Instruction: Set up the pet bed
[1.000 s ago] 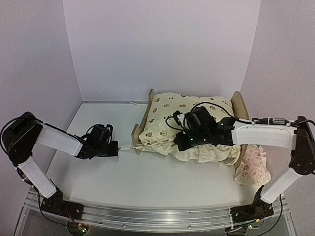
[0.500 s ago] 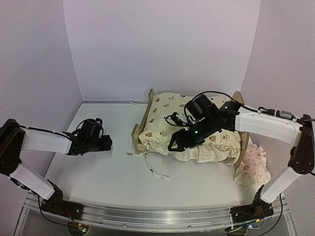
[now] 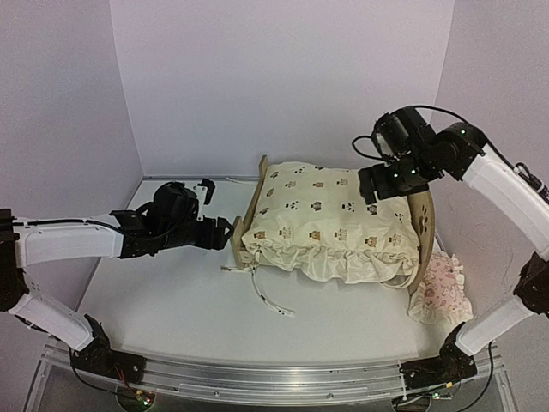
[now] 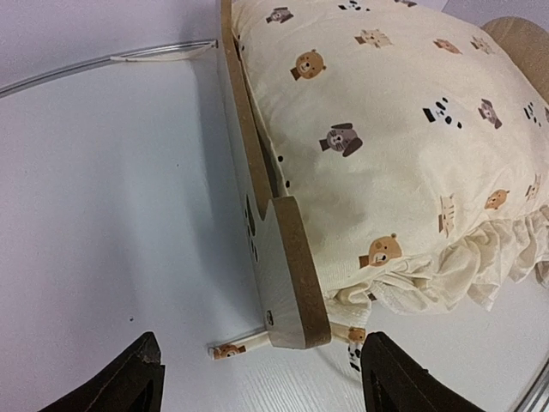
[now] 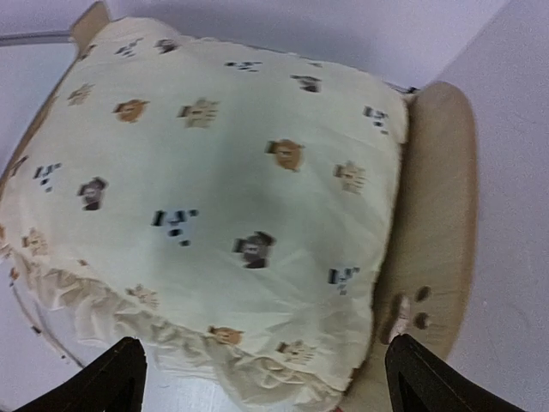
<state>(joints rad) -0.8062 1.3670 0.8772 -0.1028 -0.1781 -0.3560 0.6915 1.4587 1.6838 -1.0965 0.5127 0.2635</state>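
Right gripper [image 3: 382, 183], spread and empty, has been raised above the headboard [image 3: 419, 193]; left gripper [image 3: 213, 209], likewise spread, has been brought near the footboard [image 3: 237, 233]. The pet bed [image 3: 426, 249] is kept right of centre, covered by the cushion [image 3: 322, 215]; a released tie [image 3: 273, 299] lies in front.

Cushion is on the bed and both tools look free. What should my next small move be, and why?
Probably lower the right tool onto the bed's right end board. The cushion already lies on the bed, and the right tool hangs open and empty above it. The bed lies right of centre, with the left tool open near its other end board, so the bed seems to be due for a shift left with both arms.
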